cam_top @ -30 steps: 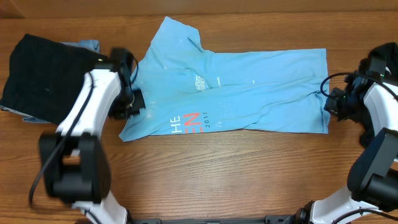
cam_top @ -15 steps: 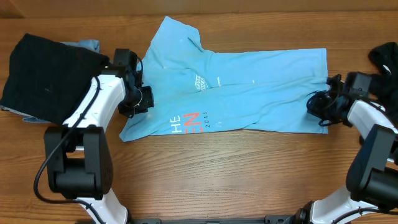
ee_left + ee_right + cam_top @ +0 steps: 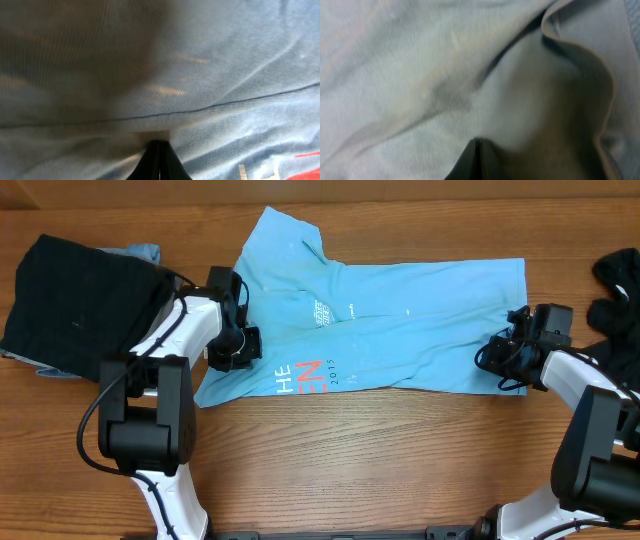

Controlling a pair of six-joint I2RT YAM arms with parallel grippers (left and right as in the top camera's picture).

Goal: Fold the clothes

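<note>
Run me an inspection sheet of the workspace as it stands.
Surface: wooden table, plank grain.
Job's things: light blue T-shirt laid out, wrinkled; black garment at left; dark garment at far right edge.
Clutter: nothing seen.
Grippers: left gripper shut on the T-shirt's left side; right gripper shut on its right side.
Cables: black cable looping beside the left arm.
Surroundings: nothing seen.
</note>
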